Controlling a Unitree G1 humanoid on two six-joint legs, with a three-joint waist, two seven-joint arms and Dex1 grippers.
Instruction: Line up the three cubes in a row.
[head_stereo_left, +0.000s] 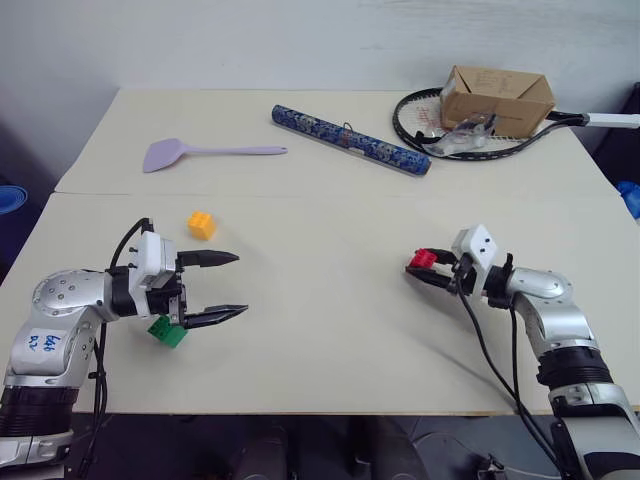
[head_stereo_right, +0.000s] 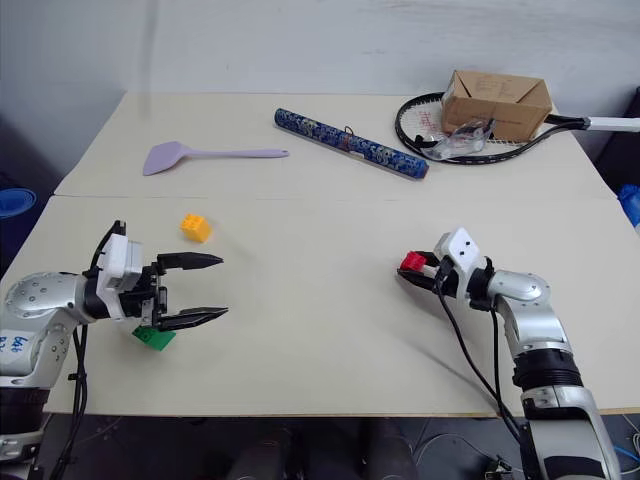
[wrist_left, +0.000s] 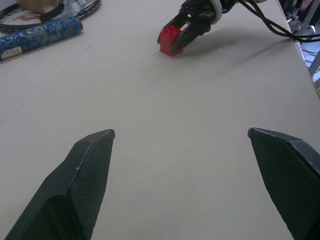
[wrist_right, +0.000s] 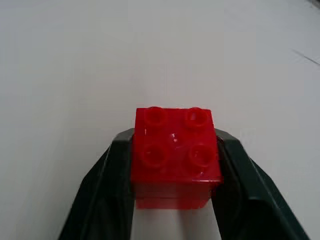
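Red cube (wrist_right: 175, 155) is sitting clamped in our right pincer (head_stereo_left: 432, 268), low over the table (head_stereo_left: 330, 330). We are keeping it level toward orange-yellow cube (head_stereo_left: 201, 224); green cube (head_stereo_left: 167, 331) is lying under our wide-open left pincer (head_stereo_left: 228, 285).

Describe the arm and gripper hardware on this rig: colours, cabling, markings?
Both arms are silver metal with black joint bands and loose black cables. Each wrist carries a white camera block. The left gripper and right gripper have two black pointed fingers with textured pads. The left arm bears a white handwritten sticker.
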